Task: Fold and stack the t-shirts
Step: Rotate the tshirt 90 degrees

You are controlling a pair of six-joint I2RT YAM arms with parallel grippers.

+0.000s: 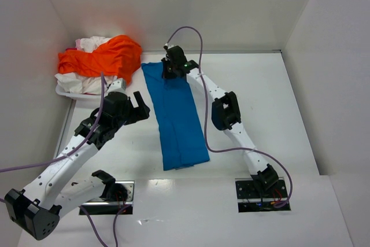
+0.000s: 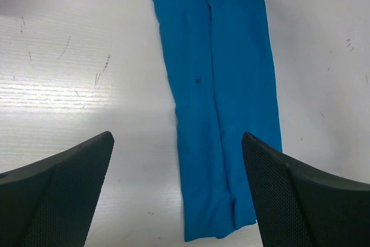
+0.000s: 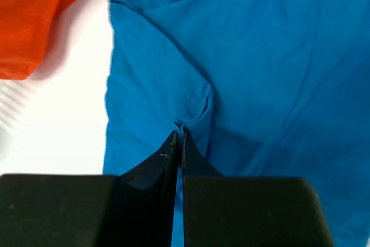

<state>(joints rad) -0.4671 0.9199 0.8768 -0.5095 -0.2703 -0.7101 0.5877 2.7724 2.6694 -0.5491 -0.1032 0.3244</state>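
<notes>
Fingertips (image 3: 165, 157) of right gripper (image 3: 180, 135) press together, pinching blue t-shirt (image 3: 260, 56) at its far end; left gripper (image 2: 177, 138) spread wide, empty. Shirt lies folded lengthwise.

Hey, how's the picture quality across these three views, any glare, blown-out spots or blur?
Top external view: the orange t-shirt is oversaturated and tints the wall behind; mild glare on the table near its front edge. Left wrist view: a glare band beside the blue t-shirt. Right wrist view: bare table blown out white, right gripper dark, pinching blue cloth.
</notes>
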